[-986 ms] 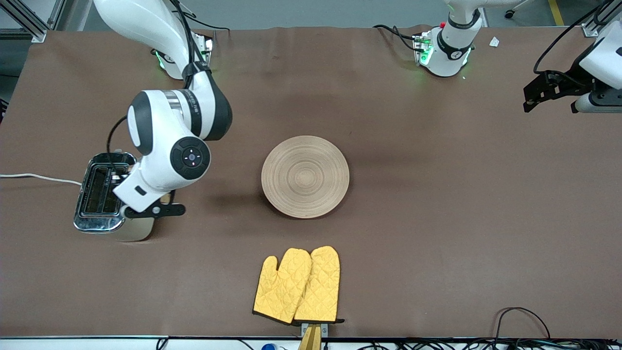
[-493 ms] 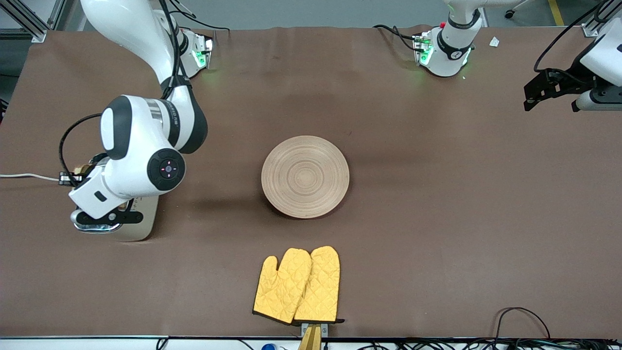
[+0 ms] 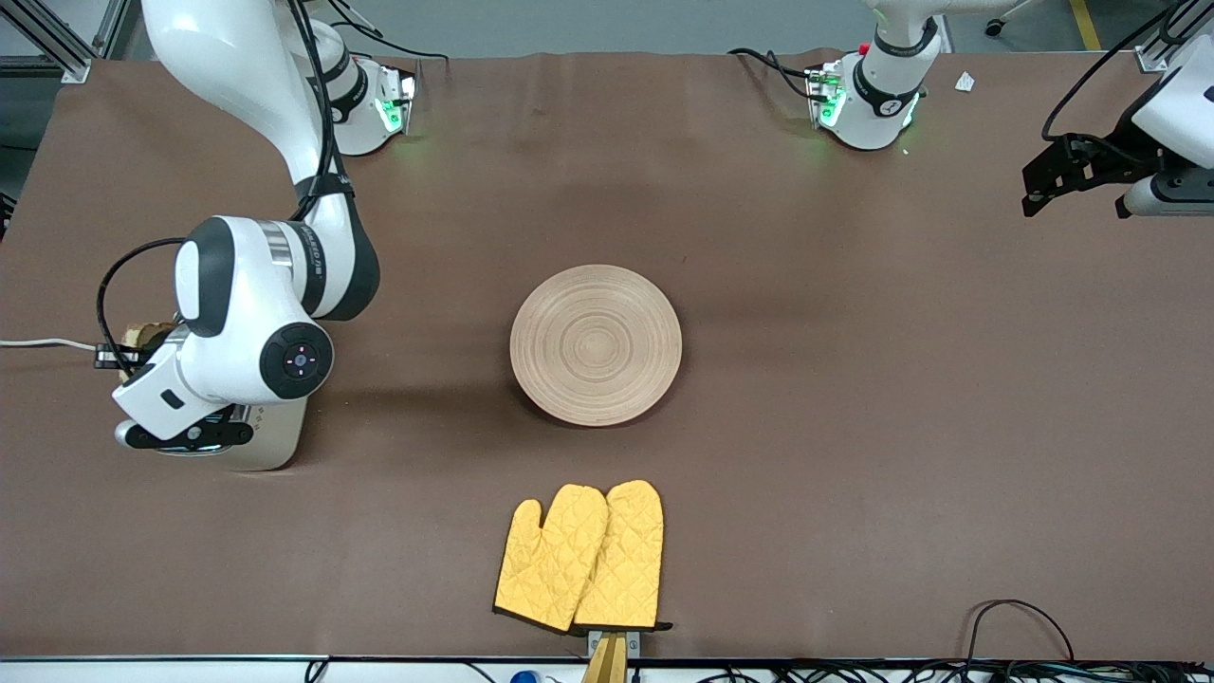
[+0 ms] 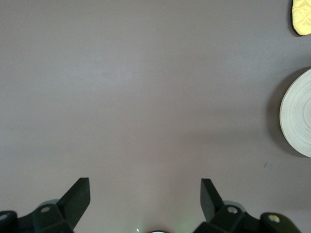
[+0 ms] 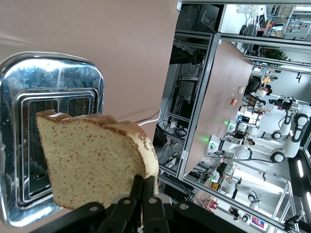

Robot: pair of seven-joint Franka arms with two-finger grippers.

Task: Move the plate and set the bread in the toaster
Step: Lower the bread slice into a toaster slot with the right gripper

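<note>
A: Starting at the right arm's end of the table (image 3: 854, 427) — right gripper (image 5: 142, 194) up over the toaster (image 3: 248, 448), fingers clamped narrow on the bread (image 5: 95, 160), gripping it by the crust edge.

B: Slice hanging tilted, not square to the slots yet. Chrome top wide open underneath in the right wrist view, both slots empty.

A: In the front view, only a sliver of bread peeking out beside the wrist, toaster mostly hidden under the arm, white cord (image 3: 38, 342) trailing off the table edge.

B: So, bread-into-toaster step under way. Insertion itself not yet done.

A: Next call, by the look of it: turn the slice until parallel with a slot, centre it, lower straight, then release. Any tilt and the crust likely catches on the chrome rim.

B: Moving along to mid-table — plate (image 3: 596, 344) sitting flat and bare, well apart from the toaster.

A: Yellow oven mitts (image 3: 580, 558) nearer the front camera than the plate. Untouched.

B: And at the left arm's end, left gripper (image 4: 145, 196) waiting high over bare table, fingers spread wide, holding nothing.
</note>
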